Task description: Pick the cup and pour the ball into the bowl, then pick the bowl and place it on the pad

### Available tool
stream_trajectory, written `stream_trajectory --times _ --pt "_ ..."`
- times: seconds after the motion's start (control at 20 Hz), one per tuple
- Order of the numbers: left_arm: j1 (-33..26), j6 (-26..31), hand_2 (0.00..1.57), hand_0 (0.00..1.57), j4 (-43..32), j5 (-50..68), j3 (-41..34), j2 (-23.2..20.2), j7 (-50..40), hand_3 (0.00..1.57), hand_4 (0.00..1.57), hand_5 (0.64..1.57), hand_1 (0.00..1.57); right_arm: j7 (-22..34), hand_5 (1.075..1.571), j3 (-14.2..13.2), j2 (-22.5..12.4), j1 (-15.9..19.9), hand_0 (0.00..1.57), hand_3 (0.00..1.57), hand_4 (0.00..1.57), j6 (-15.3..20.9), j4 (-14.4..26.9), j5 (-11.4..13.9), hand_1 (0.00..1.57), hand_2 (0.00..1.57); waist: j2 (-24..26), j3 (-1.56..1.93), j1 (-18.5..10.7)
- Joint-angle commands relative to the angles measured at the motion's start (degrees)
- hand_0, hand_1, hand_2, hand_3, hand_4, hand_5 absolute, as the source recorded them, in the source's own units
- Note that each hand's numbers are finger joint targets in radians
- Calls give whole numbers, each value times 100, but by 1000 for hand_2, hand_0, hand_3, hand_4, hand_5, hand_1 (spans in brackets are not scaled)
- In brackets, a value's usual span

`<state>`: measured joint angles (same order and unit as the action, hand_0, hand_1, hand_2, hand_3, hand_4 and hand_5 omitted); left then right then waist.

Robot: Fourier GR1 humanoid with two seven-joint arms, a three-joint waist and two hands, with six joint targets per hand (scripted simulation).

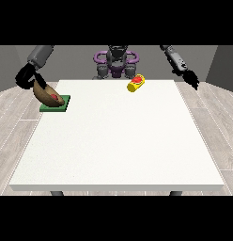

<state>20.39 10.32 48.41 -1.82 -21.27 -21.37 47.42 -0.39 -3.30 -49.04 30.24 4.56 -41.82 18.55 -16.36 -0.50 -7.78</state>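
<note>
Your robot stood small at the far side of a large white table [118,141], facing the camera, with both arms reaching out over the wooden floor [15,122] on either side. At the view's left, the black hand [27,75] hung over the table's far left corner, its fingers curled around the rim of a round brown bowl [47,94]. That bowl was tilted, its opening turned towards the view's right, and a small red ball [54,97] lay inside it. The bowl's lower edge met a flat dark green square pad [56,105], which lay on the table near that same corner; you could not tell whether the bowl rested its full weight there or hung just above it. Well apart from the bowl, near the far edge of the table and a little right of centre, a short yellow cup [135,84] lay on its side, with red showing at its upper end. At the view's right, the other black hand [190,78] hovered beyond the table's far right corner, away from every object and holding nothing; its fingers pointed downward and looked relaxed rather than closed. The purple and grey torso [116,60] of the robot sat behind the table's far edge.
</note>
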Motion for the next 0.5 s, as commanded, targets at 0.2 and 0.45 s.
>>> stream_trajectory --times 0.2,0.45 --pt "84 406 0 0 352 522 -453 -549 -74 0 890 1191 0 -717 1548 -854 482 60 1571 1571 1223 391 958 -643 1571 1571 -684 65 -58" --pt "-158 439 0 0 613 621 -493 -544 -172 0 861 1168 0 -611 1378 -1544 659 313 1571 1262 635 -224 1398 -1477 1571 1571 -529 76 -26"
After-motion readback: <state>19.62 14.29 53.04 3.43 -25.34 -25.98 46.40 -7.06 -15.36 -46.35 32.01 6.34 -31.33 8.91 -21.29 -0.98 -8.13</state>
